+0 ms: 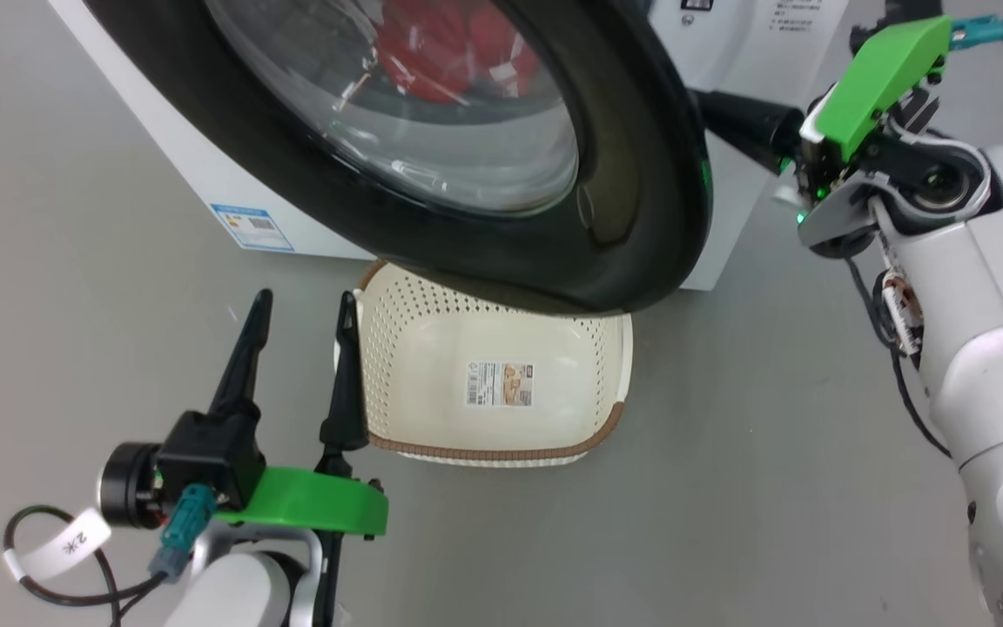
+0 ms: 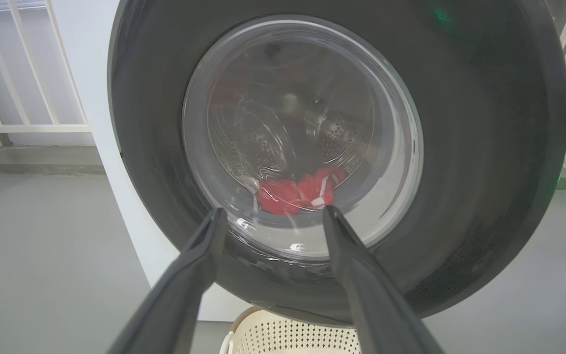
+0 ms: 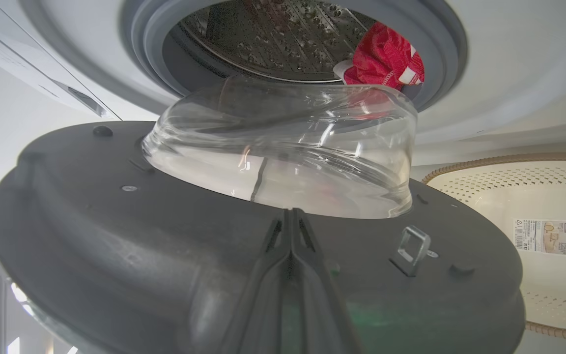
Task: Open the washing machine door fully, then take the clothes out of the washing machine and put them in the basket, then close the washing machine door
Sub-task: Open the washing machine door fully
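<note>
1. Left end effector (image 1: 306, 300), 7 o'clock in head view: the two dark fingers are spread wide, nothing between them, pointing up toward the door.
2. Basket (image 1: 484, 448) is just at 3 o'clock of that end effector, on the grey floor (image 1: 771, 488), empty. A sticker (image 1: 500, 384) is on its bottom. Its far end is tucked under the door.
3. Washing machine door (image 1: 641, 174), 12 o'clock in head view: swung partly out from the machine, with its black rim hanging over the basket.
4. Right end effector (image 3: 290, 216), 2 o'clock in head view: fingers pressed flat together, gripping nothing. In the right wrist view they lie along the door's inner face, tips just short of the glass bowl (image 3: 283, 147). Cannot tell whether they touch.
5. Clothes (image 3: 386, 59): a red bundle with white trim, inside the drum at 3 o'clock of the opening in the right wrist view. Through the glass in the left wrist view they sit low, at 6 o'clock.
6. Washing machine (image 1: 205, 174): white body behind the door, with a blue label (image 1: 251, 226) at 9 o'clock in head view.
</note>
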